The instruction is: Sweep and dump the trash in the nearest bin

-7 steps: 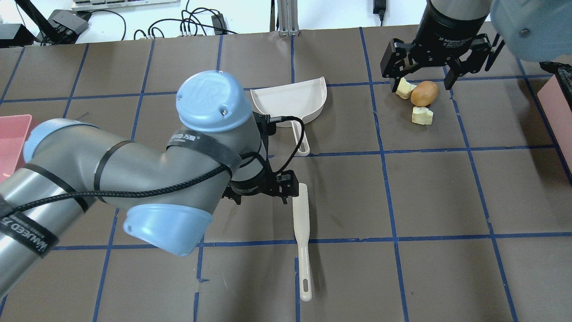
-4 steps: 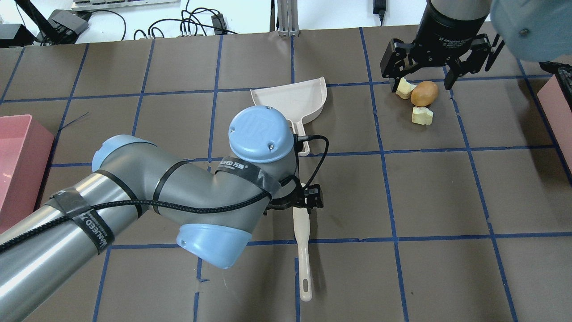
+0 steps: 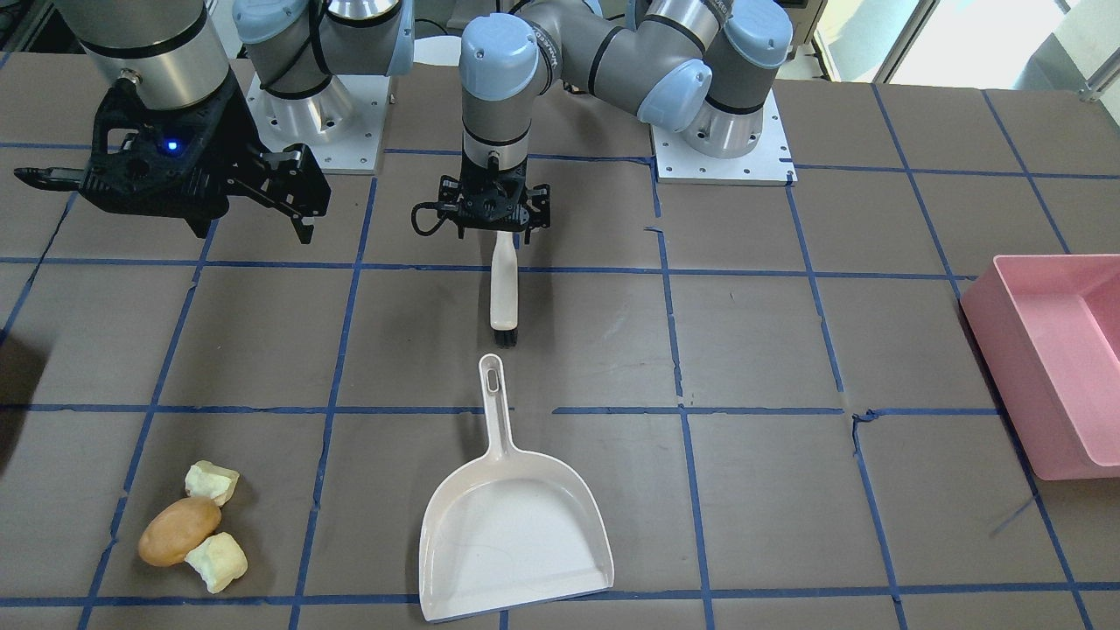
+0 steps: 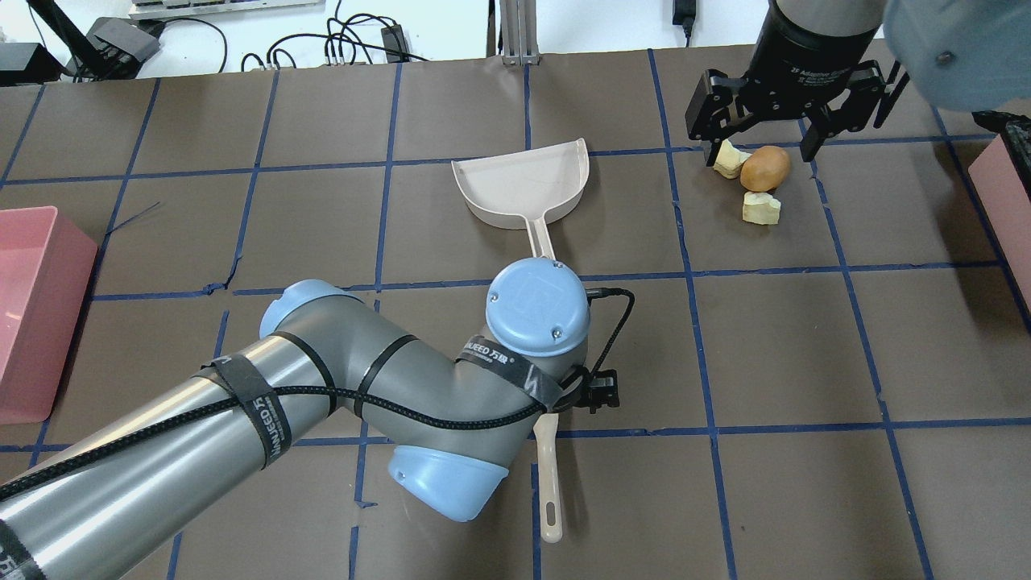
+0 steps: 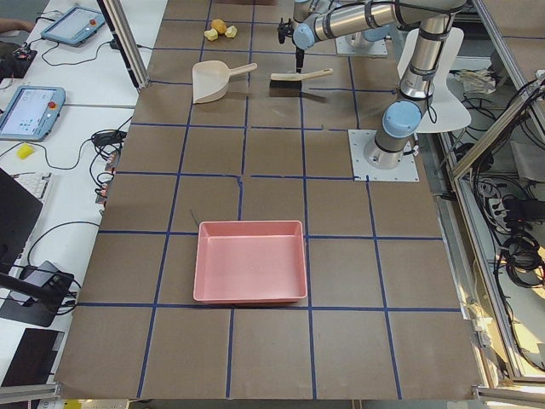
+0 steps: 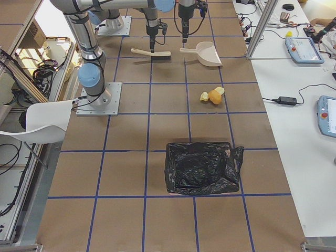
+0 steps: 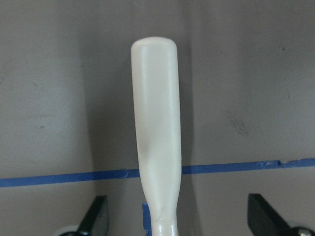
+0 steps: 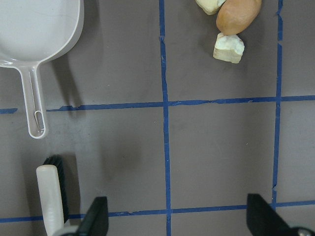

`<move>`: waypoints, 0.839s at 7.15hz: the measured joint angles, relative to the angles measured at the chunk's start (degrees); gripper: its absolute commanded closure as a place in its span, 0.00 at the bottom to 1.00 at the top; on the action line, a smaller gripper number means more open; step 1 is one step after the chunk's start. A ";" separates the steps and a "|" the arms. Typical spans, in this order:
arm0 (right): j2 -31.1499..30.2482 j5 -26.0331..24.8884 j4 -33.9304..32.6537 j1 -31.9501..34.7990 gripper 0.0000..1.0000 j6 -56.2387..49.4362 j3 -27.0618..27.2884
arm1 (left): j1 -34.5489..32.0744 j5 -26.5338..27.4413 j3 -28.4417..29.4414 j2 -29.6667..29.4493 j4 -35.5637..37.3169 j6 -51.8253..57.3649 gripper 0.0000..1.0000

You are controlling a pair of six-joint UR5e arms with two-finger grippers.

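**Left gripper**: top centre of the front-facing view, positioned over the handle end of the hand brush. The jaws are apart. In the left wrist view one finger shows on each side of the cream handle, and neither touches it.

**Hand brush:** lies flat on the counter. Its black bristle end points toward the handle of the dustpan, near it but not touching.

**Dustpan:** cream, lower centre of the front-facing view, resting flat with its pan toward the bottom edge.

**Right gripper**: upper left of the front-facing view, jaws spread wide, holding nothing.

**Trash**: lower left of the front-facing view, on the counter. It is a tan-brown oval lump between two pale yellow-green chunks, set close together.

**Bins:** a pink bin stands at the right edge of the front-facing view. A bin lined with a black bag appears at lower centre of the exterior right view.
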 measured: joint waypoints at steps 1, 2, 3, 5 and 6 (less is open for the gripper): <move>0.00 -0.05 0.00 0.01 0.00 -0.04 0.00 | -0.28 0.03 -0.82 -0.33 0.32 0.54 0.00; 0.00 -0.09 0.00 0.02 0.00 -0.06 0.00 | -0.40 0.04 -2.18 -0.53 0.42 0.96 0.00; 0.00 -0.11 0.00 0.02 0.00 -0.07 0.00 | -0.51 0.00 -3.34 -0.63 0.46 1.12 0.00; 0.00 -0.13 0.06 0.04 0.00 -0.07 0.00 | -1.25 -0.18 -4.08 -0.71 0.47 0.81 0.00; 0.00 -0.10 0.06 0.13 0.00 -0.07 0.00 | -1.92 -0.31 -4.17 -0.73 0.43 0.46 0.00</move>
